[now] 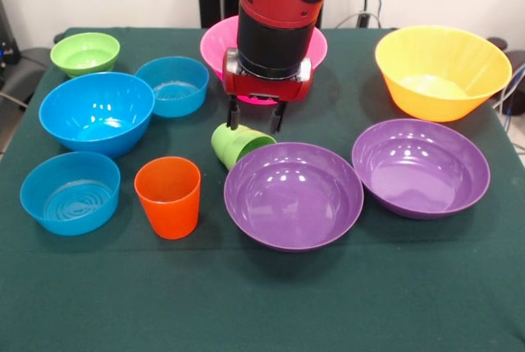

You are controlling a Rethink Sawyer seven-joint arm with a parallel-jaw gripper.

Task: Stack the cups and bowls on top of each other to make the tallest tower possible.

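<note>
Nearest the camera: small blue bowl [70, 192] at left, upright orange cup [168, 197] beside it, then a wide purple bowl [294, 194] in the middle, all upright and holding nothing. Second purple bowl [421, 166] to its right, just beside it, also bare inside. Green cup [236, 144] lies tipped on its side, touching the middle purple bowl's far-left rim. Arm comes straight down from the top; gripper [256, 116] hangs just above the green cup, fingers spread apart, holding nothing. Middle left: large blue bowl [97, 112] with another small blue bowl [173, 84] just behind it. Far row: small green bowl [84, 52] left, pink bowl [215, 47] partly hidden behind the arm, yellow bowl [442, 71] right. Nothing stacked.
</note>
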